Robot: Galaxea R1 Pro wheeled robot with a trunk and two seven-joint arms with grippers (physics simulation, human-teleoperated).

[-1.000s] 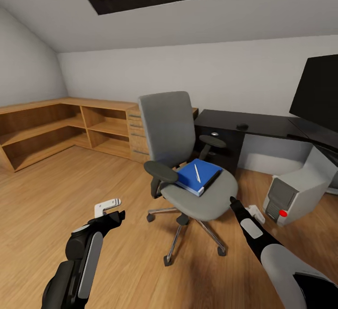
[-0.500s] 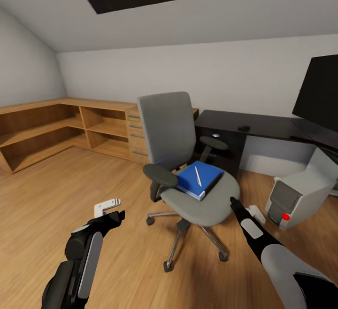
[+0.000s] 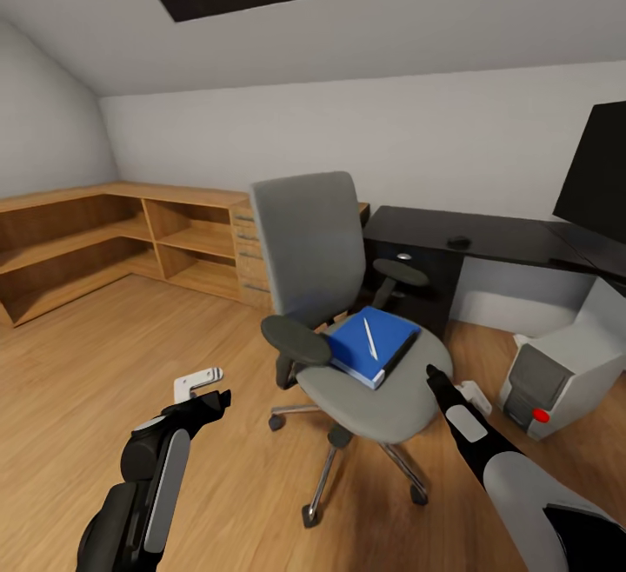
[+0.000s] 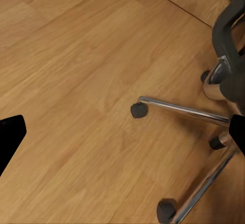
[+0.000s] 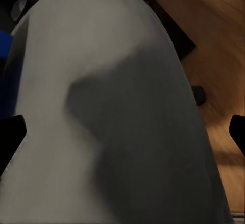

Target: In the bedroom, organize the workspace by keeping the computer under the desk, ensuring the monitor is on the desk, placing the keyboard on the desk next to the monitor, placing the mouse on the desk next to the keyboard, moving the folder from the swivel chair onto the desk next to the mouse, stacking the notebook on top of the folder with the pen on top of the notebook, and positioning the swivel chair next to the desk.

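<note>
Straight ahead of us, on the wooden floor (image 3: 104,363), stands the grey swivel chair (image 3: 326,276), its seat turned toward us and its chrome legs and castors spread below. On that seat lies the blue folder (image 3: 369,348), or the notebook stacked on it; we cannot tell the two apart from here. A white pen (image 3: 370,338) rests on top of the blue cover.

Behind the chair to the right runs the dark desk (image 3: 496,237), with a small dark mouse (image 3: 459,242) on its surface and the black monitor (image 3: 596,181) at the right edge of our head view. Beneath the desk's right part sits the grey computer (image 3: 565,363), a red dot on its front.

Along the left wall we see low wooden shelving (image 3: 113,237) and a drawer unit beside it.

Our left gripper (image 3: 202,385) hangs over bare floor, well apart from the chair; in the left wrist view its fingertips (image 4: 9,137) sit at opposite edges, spread wide, holding nothing, with the chair's castors showing between them. Our right gripper (image 3: 452,389) hovers just beside the seat's front right edge; the right wrist view shows its fingertips (image 5: 10,137) far apart and empty, the grey seat cushion close before them.
</note>
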